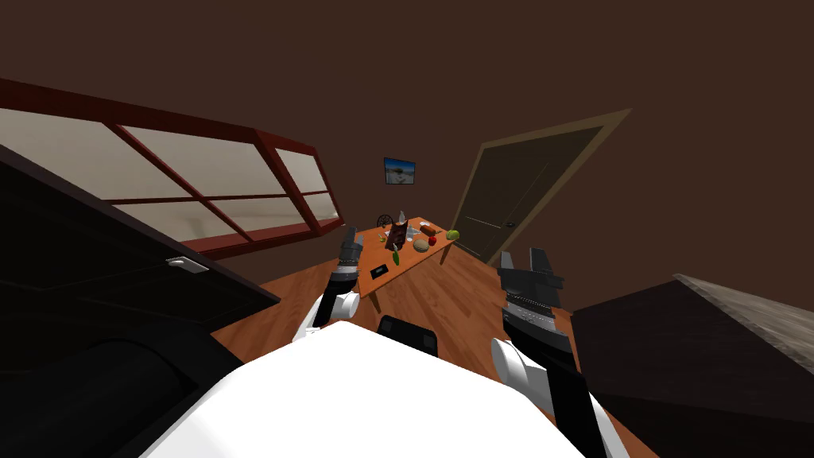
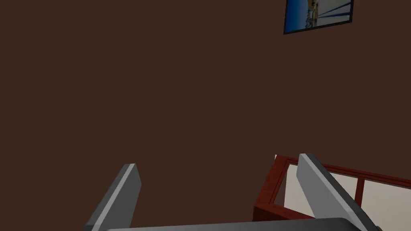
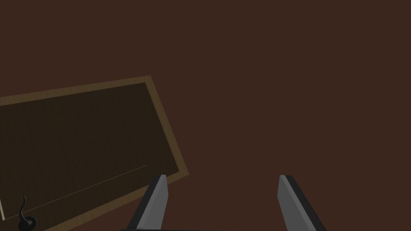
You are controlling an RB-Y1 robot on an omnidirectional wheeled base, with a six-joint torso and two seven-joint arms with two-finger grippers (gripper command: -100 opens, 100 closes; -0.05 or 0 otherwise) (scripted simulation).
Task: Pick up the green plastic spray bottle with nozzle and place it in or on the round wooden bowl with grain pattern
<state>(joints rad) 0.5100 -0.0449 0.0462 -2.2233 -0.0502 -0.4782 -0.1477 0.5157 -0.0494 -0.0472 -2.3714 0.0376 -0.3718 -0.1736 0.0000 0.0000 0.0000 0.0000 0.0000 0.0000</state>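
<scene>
Far across the wood floor, head view: orange table (image 1: 408, 258) near the back wall, cluttered. Green spray bottle (image 1: 395, 256) sits toward the table's near end, just beside a flat black item (image 1: 379, 271). Round tan bowl (image 1: 420, 246) is further back, apart from the bottle. Left gripper (image 1: 352, 235) and right gripper (image 1: 523, 259) are both raised, well apart from the table. Left wrist view: fingers (image 2: 124, 192) spread wide, nothing between. Right wrist view: fingers (image 3: 156, 200) spread, empty, facing brown wall beside a dark door (image 3: 80, 152).
</scene>
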